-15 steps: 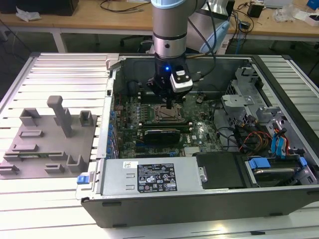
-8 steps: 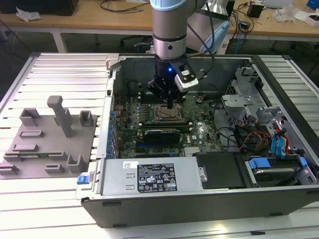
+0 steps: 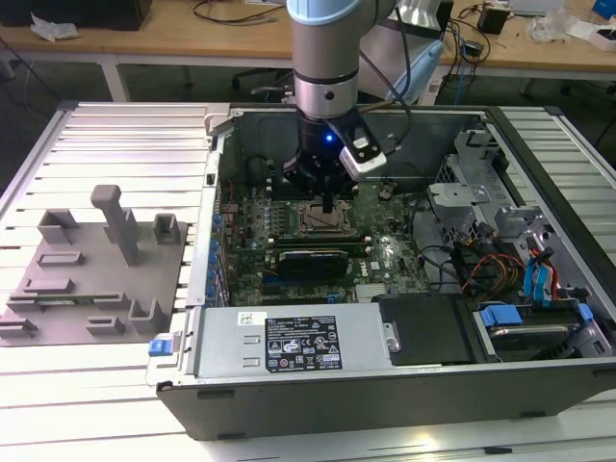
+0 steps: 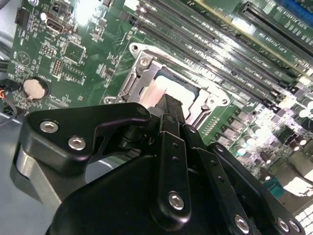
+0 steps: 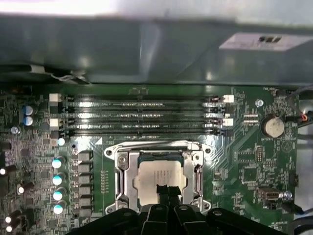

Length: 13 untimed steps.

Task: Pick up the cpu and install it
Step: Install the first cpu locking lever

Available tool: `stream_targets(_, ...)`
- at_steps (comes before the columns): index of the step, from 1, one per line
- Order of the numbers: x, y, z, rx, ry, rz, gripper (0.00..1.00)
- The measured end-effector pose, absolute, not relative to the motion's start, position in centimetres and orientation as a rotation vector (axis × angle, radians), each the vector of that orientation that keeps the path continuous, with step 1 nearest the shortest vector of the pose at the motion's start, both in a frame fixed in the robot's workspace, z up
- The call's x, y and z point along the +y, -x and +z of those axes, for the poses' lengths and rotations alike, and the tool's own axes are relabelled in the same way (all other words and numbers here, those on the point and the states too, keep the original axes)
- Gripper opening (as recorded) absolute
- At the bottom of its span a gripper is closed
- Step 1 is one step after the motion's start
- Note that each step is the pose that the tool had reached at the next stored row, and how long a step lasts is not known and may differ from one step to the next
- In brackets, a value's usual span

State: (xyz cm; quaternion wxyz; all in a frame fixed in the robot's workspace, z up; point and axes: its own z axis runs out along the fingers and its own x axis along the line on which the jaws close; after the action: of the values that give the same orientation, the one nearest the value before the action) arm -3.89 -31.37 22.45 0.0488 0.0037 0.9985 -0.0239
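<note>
The small flat square cpu (image 5: 161,177) with its silvery-grey metal top already lies inside the motherboard's steel socket frame (image 5: 121,172), directly beneath the black end effector (image 5: 165,192), whose fingertips look pressed together above it, so placement seems essentially done.

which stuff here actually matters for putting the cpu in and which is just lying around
Belongs to the job:
- cpu, lying in the socket
- socket frame on the motherboard
- gripper, right above the cpu

Just lying about:
- grey fixture blocks, at the exterior view's left
- long black expansion card
- power supply
- coin battery
</note>
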Motion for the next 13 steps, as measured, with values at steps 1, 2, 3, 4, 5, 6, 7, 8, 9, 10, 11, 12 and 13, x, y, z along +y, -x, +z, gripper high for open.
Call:
stream_targets(1, -31.41, 3.89, 22.45, 3.043, -0.011, -0.073, 0.11)
stream_targets(2, -31.41, 3.90, 22.45, 3.043, -0.011, -0.073, 0.11)
stream_targets(3, -31.41, 3.89, 22.45, 3.043, -0.011, -0.073, 0.11)
stream_targets(4, -31.42, 3.89, 22.46, 3.043, -0.011, -0.073, 0.11)
stream_targets(5, -31.44, 3.85, 22.44, 3.046, -0.011, -0.073, 0.11)
stream_targets(6, -31.49, 3.70, 22.43, 3.066, -0.011, -0.074, 0.11)
stream_targets(7, -31.51, 3.65, 22.42, 3.073, -0.011, -0.074, 0.11)
stream_targets(8, -31.51, 3.65, 22.43, 3.074, -0.011, -0.074, 0.11)
stream_targets(9, -31.51, 3.65, 22.43, 3.074, -0.011, -0.074, 0.11)
stream_targets(10, -31.50, 3.65, 22.45, 3.074, -0.012, -0.074, 0.11)
stream_targets(11, -31.50, 3.65, 22.53, 3.074, -0.012, -0.074, 0.11)
stream_targets(12, -31.50, 3.65, 22.58, 3.074, -0.011, -0.074, 0.11)
stream_targets(13, -31.50, 3.65, 22.58, 3.074, -0.012, -0.074, 0.11)
